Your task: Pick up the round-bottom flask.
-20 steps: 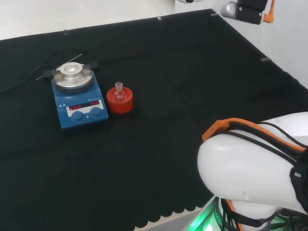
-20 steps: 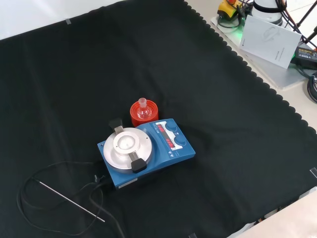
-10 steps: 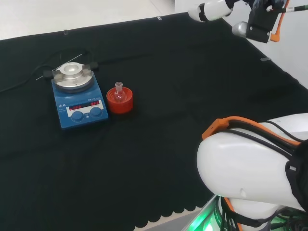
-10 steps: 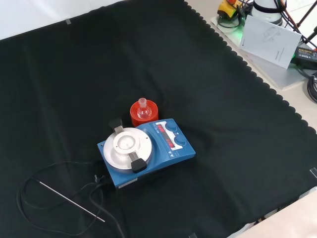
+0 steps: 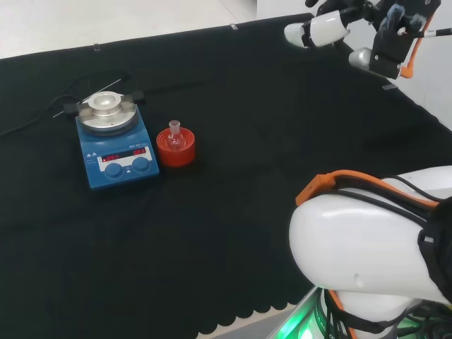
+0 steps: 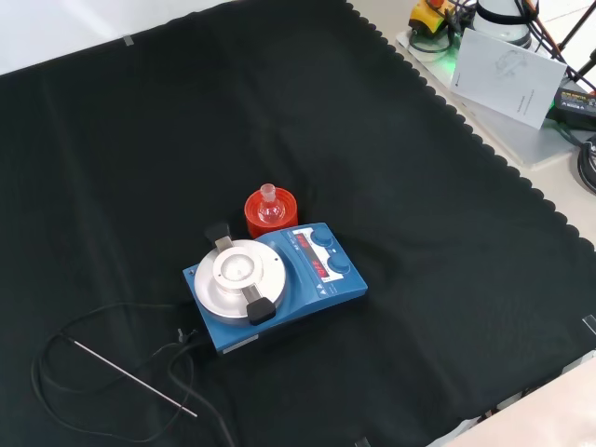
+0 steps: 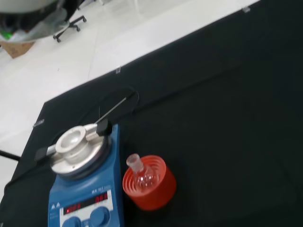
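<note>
My hand (image 5: 321, 28) has swung into the head view's top right; finger state unclear. The flask (image 5: 174, 138) sits upright in its red ring (image 5: 175, 150), well apart.

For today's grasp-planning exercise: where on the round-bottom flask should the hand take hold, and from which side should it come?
Probably the short neck, from above. The round-bottom flask sits upright with its bulb sunk in the red ribbed stand, so only the neck stands free. The blue stirrer is close beside it, so fingers best avoid that side.

Robot hand (image 5: 319, 30) cut off at head view's top edge.
</note>
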Action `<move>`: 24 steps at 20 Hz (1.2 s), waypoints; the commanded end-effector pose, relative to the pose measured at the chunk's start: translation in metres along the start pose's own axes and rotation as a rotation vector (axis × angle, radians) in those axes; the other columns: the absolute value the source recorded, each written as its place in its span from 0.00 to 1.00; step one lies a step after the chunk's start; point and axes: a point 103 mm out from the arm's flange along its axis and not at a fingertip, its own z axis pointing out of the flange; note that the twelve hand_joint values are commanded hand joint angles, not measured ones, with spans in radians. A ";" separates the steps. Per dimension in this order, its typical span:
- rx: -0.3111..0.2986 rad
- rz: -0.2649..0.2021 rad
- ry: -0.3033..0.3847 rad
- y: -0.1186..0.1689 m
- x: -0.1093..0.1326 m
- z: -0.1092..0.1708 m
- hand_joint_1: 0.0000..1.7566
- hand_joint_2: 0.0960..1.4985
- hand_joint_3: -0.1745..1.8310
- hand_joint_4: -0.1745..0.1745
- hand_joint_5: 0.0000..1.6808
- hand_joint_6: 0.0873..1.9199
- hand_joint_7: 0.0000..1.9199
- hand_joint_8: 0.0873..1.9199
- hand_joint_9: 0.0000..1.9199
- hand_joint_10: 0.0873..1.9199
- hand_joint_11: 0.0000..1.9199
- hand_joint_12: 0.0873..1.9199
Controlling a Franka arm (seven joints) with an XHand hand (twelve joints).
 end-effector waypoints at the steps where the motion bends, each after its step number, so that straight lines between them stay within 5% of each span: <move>1: 0.129 -0.020 -0.031 0.019 -0.009 0.024 0.48 0.20 0.52 0.00 0.20 0.54 0.54 0.46 0.60 0.35 0.52 0.60; 5: 0.194 -0.026 -0.086 0.031 -0.004 0.037 0.48 0.20 0.53 0.00 0.20 0.54 0.54 0.47 0.60 0.36 0.52 0.61; 24: 0.369 -0.014 -0.064 0.040 -0.021 0.092 0.48 0.20 0.53 0.00 0.19 0.54 0.54 0.48 0.60 0.37 0.52 0.61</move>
